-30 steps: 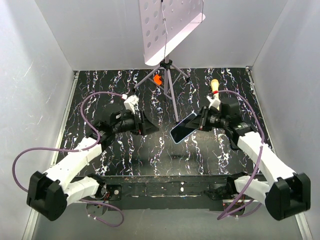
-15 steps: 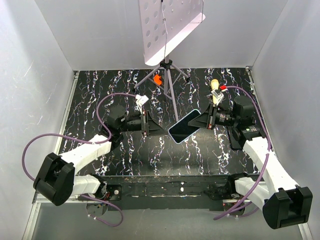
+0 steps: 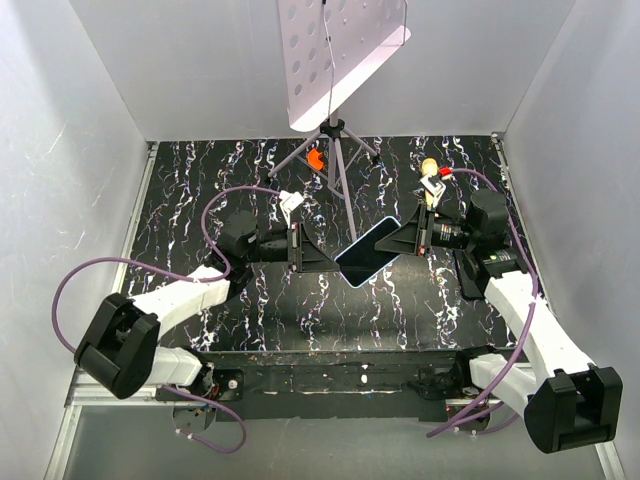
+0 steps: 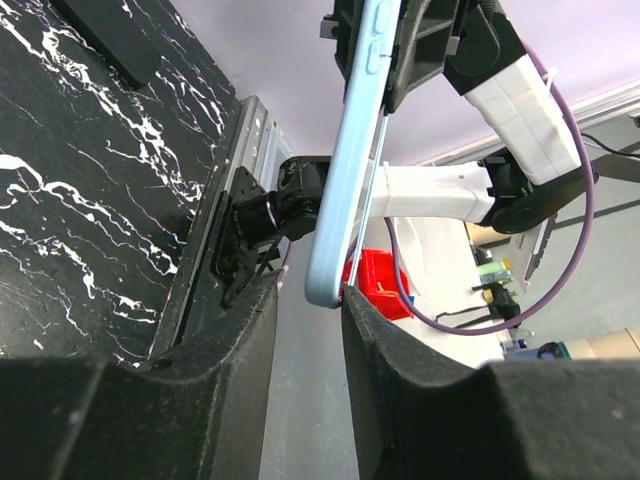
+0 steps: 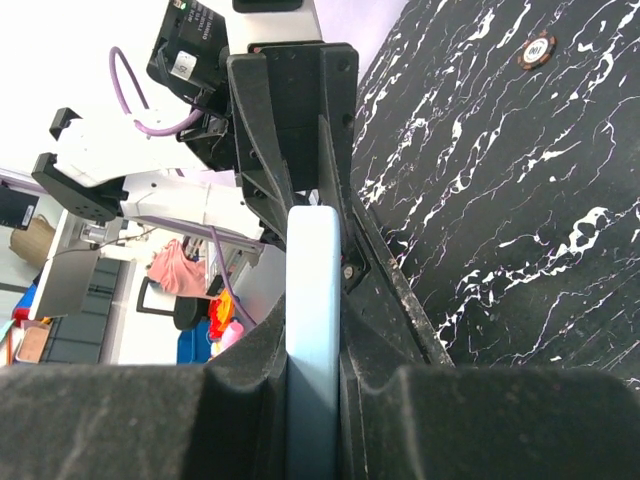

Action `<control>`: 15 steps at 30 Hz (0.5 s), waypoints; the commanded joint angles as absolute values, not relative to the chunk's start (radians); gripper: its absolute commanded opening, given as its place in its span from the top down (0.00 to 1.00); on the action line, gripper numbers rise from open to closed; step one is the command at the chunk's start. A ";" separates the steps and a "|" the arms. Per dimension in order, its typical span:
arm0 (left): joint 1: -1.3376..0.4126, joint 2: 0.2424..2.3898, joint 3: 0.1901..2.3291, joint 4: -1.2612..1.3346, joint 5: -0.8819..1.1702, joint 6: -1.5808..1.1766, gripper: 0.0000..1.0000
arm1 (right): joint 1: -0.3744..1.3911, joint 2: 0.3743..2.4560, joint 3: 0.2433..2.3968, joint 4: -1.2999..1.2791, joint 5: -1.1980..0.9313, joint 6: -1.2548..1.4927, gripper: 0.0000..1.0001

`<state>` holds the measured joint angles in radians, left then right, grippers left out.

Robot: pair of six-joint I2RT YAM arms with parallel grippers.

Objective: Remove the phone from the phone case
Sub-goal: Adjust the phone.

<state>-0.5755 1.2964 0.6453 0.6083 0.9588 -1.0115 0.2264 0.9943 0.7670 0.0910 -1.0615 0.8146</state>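
Pinching the phone case (image 4: 352, 150) by one end, the right hand (image 3: 402, 238) holds it tilted above the tabletop (image 3: 300, 310) at mid-frame, with the phone (image 3: 364, 254) seated inside. The left hand (image 3: 320, 260) is nearly closed, its fingers (image 4: 420, 390) flanking the case's free end.

A tripod stand (image 3: 337, 150) is standing at the far middle of the black, white-veined counter (image 3: 300, 310), carrying a tilted white perforated board (image 3: 335, 55). A small orange object (image 3: 316, 159) is lying just beside its legs, and a yellowish object (image 3: 428, 167) is sitting toward the far right.
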 commanded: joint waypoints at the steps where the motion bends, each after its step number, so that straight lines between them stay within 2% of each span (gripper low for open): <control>1: -0.591 1.316 0.681 0.708 0.994 -1.061 0.72 | 0.224 0.994 0.769 0.193 -1.121 0.850 0.99; 6: -0.598 1.333 0.681 0.802 1.022 -1.127 0.82 | 0.224 1.002 0.764 0.202 -1.135 0.845 0.99; 10: -0.612 1.333 0.706 0.854 1.081 -1.140 0.98 | 0.224 1.014 0.767 0.212 -1.143 0.842 0.99; 13: -0.615 1.312 0.721 0.961 1.169 -1.144 1.00 | 0.224 1.032 0.775 0.230 -1.170 0.841 0.99; 15: -0.626 1.308 0.723 1.195 1.247 -1.227 1.00 | 0.229 1.057 0.781 0.265 -1.215 0.850 0.99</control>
<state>-0.5945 1.3499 0.6579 0.8192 1.0828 -1.1355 0.2222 1.0233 0.7551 0.1646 -1.1538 0.8433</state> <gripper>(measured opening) 0.143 0.211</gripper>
